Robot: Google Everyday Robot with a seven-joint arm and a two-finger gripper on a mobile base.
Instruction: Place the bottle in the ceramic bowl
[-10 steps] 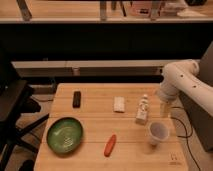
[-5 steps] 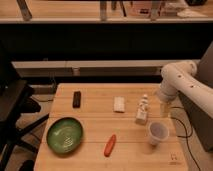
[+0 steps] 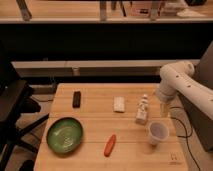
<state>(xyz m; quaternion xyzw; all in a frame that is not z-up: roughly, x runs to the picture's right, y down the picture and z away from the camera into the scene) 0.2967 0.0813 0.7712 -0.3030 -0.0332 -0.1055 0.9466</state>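
Now | bottle (image 3: 142, 110) upright near the worktop's (image 3: 95, 116) right edge, long axis vertical | gripper (image 3: 164, 108) just beside it, edge-side, jaws spread, holding nothing | ceramic bowl (image 3: 65, 134) well apart, front-left corner.

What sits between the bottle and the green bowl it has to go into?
Nothing squarely: the line from bottle to bowl runs between the white block and the orange piece. The open gripper hangs close beside the bottle, nothing between them.
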